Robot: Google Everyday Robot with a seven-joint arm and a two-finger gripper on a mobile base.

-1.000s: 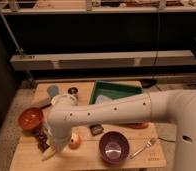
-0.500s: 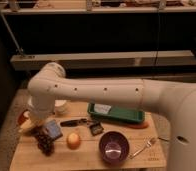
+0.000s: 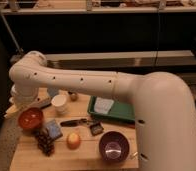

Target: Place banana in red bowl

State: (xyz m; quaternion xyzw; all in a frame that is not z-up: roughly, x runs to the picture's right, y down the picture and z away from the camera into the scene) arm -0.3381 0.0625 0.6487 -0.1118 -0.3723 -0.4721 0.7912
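Note:
The red bowl (image 3: 30,119) sits at the table's left edge, glossy inside and with nothing in it. My gripper (image 3: 20,106) hangs from the big white arm just above and behind the bowl's far left rim. It is shut on the banana (image 3: 12,112), a pale elongated shape that sticks out to the lower left, over the bowl's far edge. The wrist hides most of the fingers.
A white cup (image 3: 59,103) stands right of the gripper. Dark grapes (image 3: 45,142), a blue packet (image 3: 53,129) and a round orange fruit (image 3: 73,140) lie in front. A purple bowl (image 3: 113,146), a green tray (image 3: 122,113) and a black tool (image 3: 75,122) lie to the right.
The arm has swung up and back from the table's front left to above the red bowl, carrying the banana. The view has not shifted.

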